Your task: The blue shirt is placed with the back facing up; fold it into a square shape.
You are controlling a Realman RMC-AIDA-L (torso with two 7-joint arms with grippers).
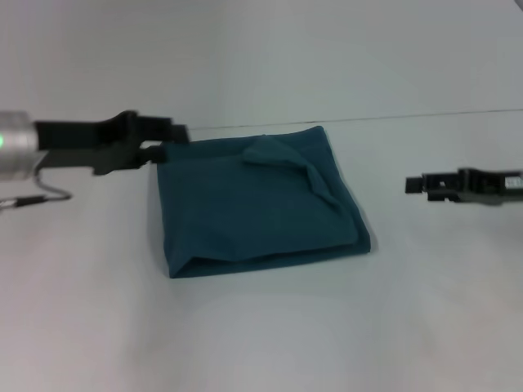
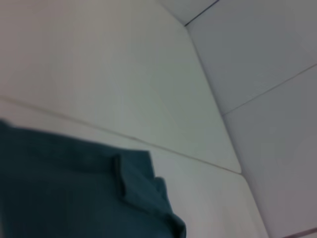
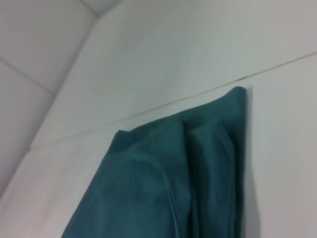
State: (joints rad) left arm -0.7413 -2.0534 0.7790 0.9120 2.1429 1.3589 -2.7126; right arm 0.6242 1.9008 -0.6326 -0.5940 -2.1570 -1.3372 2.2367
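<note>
The blue shirt [image 1: 257,204], soft, light and already folded square, lies mid-table; left end effector [image 1: 176,139] at its far left corner, right end effector [image 1: 413,185] clear, neither's finger spread discernible; corners offer best hold.

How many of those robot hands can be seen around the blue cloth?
2. The left end effector is at the far left corner of the folded blue shirt. The right end effector hangs off to the shirt's right, apart from it. None appears hidden.
</note>
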